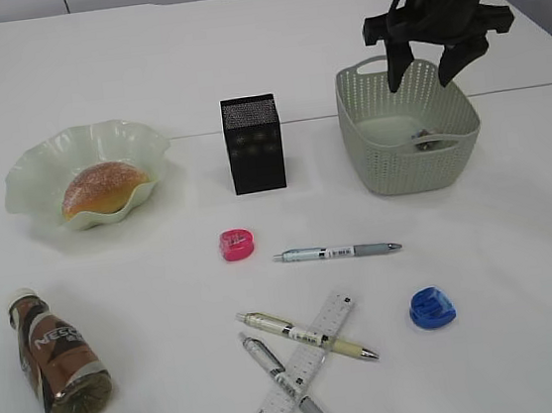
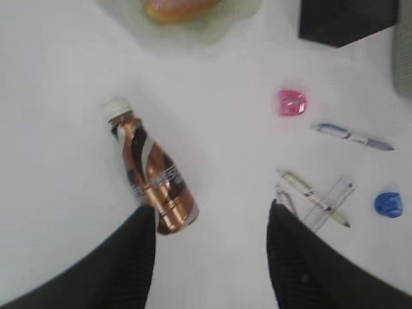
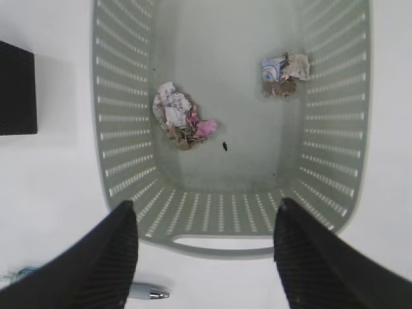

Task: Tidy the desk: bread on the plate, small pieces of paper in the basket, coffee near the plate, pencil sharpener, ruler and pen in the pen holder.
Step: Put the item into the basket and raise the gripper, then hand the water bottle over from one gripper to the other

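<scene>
My right gripper [image 1: 428,77] hangs over the basket [image 1: 369,146] at far right, jaws spread wide, nothing between them. Two crumpled paper pieces lie on the basket floor, one [image 3: 177,114] toward the left wall, the other [image 3: 285,74] toward the right wall, well apart. My left gripper [image 2: 209,225] hovers above the near-left desk [image 1: 519,239], jaws also apart and empty; the coffee bottle [image 2: 151,177] lies on its side just beyond my left finger. Bread [image 1: 102,186] sits in the plate [image 1: 29,180] at far left. Pen holder [image 1: 253,142] stands upright between plate and basket. Pink sharpener [image 1: 237,243] near centre, blue sharpener [image 1: 431,307] near right. One pen [image 1: 336,251] lies alone right of the pink sharpener. Ruler [image 1: 304,365] lies crossed with two more pens [image 1: 306,335] at the near edge.
</scene>
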Available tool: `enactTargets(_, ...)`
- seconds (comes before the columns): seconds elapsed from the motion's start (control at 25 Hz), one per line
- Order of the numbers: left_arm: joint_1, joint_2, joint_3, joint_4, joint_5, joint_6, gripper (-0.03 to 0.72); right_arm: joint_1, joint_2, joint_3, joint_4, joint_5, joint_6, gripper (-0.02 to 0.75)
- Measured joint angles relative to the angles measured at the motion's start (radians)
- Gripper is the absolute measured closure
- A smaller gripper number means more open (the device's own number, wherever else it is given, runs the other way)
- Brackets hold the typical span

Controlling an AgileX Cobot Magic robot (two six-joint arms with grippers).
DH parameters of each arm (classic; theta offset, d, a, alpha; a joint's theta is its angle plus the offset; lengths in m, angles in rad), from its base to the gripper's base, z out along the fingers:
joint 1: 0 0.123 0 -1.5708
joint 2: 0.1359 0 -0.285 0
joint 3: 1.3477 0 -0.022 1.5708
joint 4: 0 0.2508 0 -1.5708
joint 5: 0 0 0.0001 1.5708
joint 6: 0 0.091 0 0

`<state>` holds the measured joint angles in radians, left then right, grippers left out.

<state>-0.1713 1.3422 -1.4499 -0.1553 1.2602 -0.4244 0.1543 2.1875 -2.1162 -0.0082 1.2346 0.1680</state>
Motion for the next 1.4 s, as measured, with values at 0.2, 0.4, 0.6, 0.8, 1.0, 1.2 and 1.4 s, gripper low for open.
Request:
enactTargets(0.2,0.0,0.011,0.186,0.08,-0.004,-0.153,0.266,0.0,-0.027,0.022,0.086,0.004,-0.022,0.248)
enactTargets(0.4,0.0,0.058,0.248,0.093,-0.035,-0.213,0.264,0.0,-0.058,0.024,0.145,0.006,-0.038,0.248)
enactTargets(0.6,0.0,0.168,0.248,0.083,-0.093,-0.276,0.262,0.0,-0.087,0.037,0.201,0.008,-0.043,0.248)
enactTargets(0.8,0.0,0.291,0.248,0.058,-0.124,-0.32,0.26,0.0,-0.106,0.037,0.28,0.008,-0.045,0.248)
enactTargets(1.0,0.0,0.383,0.248,0.06,-0.137,-0.33,0.26,0.0,-0.134,0.037,0.298,0.008,-0.051,0.248)
enactTargets(1.2,0.0,0.457,0.248,0.066,-0.151,-0.33,0.26,0.0,-0.158,0.037,0.298,0.008,-0.062,0.248)
enactTargets(1.4,0.0,0.505,0.248,0.068,-0.158,-0.33,0.26,0.0,-0.162,0.037,0.301,0.008,-0.066,0.248)
